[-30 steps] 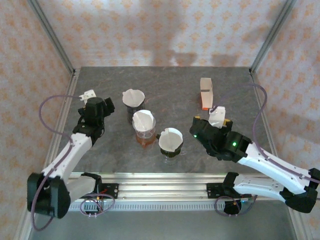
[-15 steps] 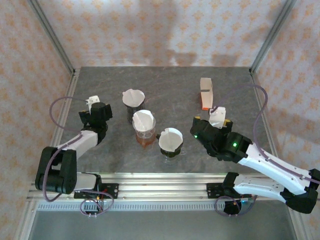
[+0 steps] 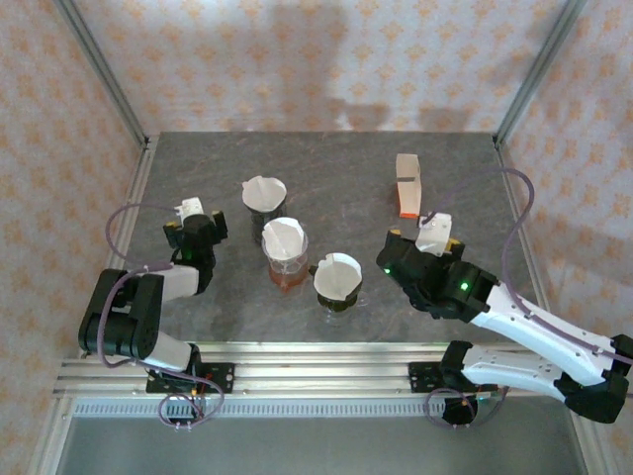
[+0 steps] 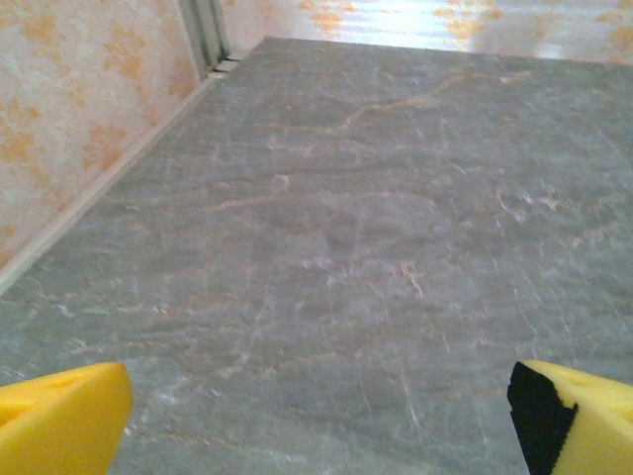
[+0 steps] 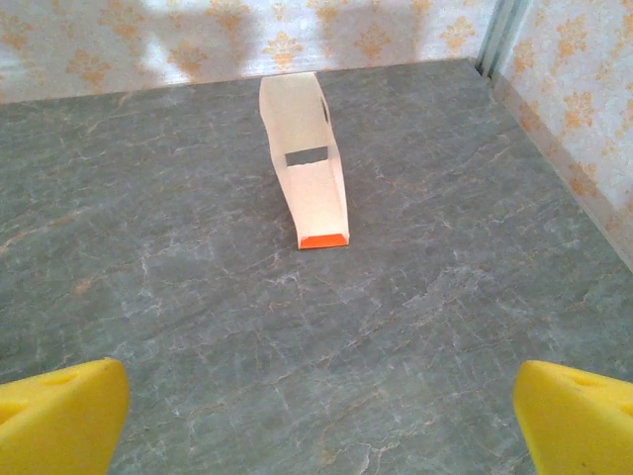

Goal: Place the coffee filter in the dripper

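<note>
From above, three drippers stood in a diagonal row mid-table, each with a white paper coffee filter (image 3: 338, 271) seated inside: a dark dripper (image 3: 264, 213) at the back, a clear orange-tinted dripper (image 3: 285, 267) in the middle, and a black dripper (image 3: 336, 297) nearest. The left gripper (image 3: 190, 213) sat left of them and the right gripper (image 3: 433, 230) to their right.

The left wrist camera gave its yellow fingers (image 4: 61, 421) spread wide, empty, over the bare grey stone table (image 4: 346, 198). The right wrist camera gave equally wide-spread, empty yellow fingers (image 5: 59, 416) facing a long beige cardboard carton with an orange end (image 5: 305, 158), which lay flat ahead.

Top camera: high, behind, looking down on table (image 3: 336, 168). Wrist cameras: low, close, forward; right shares carton (image 5: 315, 203).
</note>
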### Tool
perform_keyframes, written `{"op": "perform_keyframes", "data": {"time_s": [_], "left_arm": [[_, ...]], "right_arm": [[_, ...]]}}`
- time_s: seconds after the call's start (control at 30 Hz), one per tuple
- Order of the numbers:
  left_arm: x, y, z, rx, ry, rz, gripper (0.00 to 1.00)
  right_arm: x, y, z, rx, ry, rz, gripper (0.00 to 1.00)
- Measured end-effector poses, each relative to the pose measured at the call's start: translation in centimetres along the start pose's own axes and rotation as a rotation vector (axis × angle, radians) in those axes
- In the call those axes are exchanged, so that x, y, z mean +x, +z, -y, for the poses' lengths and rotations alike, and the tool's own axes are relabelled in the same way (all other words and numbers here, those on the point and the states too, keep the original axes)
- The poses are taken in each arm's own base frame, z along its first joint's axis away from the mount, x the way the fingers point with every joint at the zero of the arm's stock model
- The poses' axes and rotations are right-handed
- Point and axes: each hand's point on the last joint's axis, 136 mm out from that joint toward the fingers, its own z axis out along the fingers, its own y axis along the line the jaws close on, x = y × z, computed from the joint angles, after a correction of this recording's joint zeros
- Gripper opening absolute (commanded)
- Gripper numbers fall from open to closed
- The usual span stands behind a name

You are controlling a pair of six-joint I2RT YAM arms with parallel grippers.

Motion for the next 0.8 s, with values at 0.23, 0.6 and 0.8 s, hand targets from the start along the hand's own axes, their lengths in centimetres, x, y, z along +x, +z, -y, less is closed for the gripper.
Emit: {"op": "perform_keyframes", "data": {"time_s": [0.23, 0.6, 0.8], "left_arm": [[0.4, 0.0, 0.4, 0.024, 0.009, 0.003, 1.0], [-0.3, 0.0, 0.5, 0.028, 0.007, 0.033, 1.0], [-0.3, 0.0, 0.5, 0.028, 0.01, 0.034, 1.0]], "right_arm": [[0.2, 0.8, 2.0, 0.118, 0.026, 0.046, 0.99], [0.7, 4.9, 5.3, 0.263, 0.015, 0.107, 1.0], [0.7, 9.2, 10.1, 0.324, 0.128, 0.116, 0.99]]}}
